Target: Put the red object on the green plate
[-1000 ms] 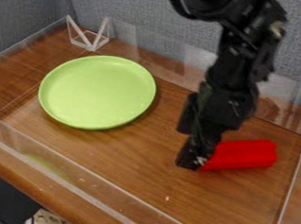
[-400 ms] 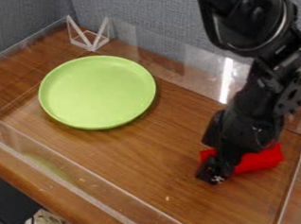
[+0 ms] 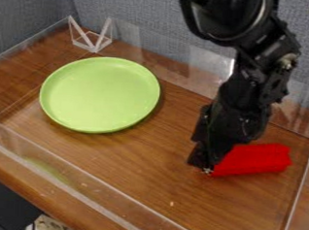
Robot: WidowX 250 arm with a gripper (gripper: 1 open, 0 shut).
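one red object (image 3: 255, 158) lies on the wooden desk (image 3: 129, 154), at about four o'clock from the middle of the view, its long side running roughly left to right with the right end tilted slightly up the frame. one green plate (image 3: 100, 93) sits flat on the desk at about ten o'clock, well apart from the red object, with nothing on it.

one black robot arm (image 3: 243, 88) comes down from the top at about one o'clock and points steeply downward. its claw (image 3: 202, 158) is at the left end of the red object, right against it or overlapping it in this view; the dark fingers merge with the arm, so i cannot tell whether they are spread or pinching the block.

a clear plastic wall (image 3: 62, 185) rings the desk on all sides. one small wire or clear stand (image 3: 92, 33) with triangular shapes sits in the far corner at about eleven o'clock, behind the plate. bare wood lies between the plate and the red object; the arm itself stands over the block's left end.
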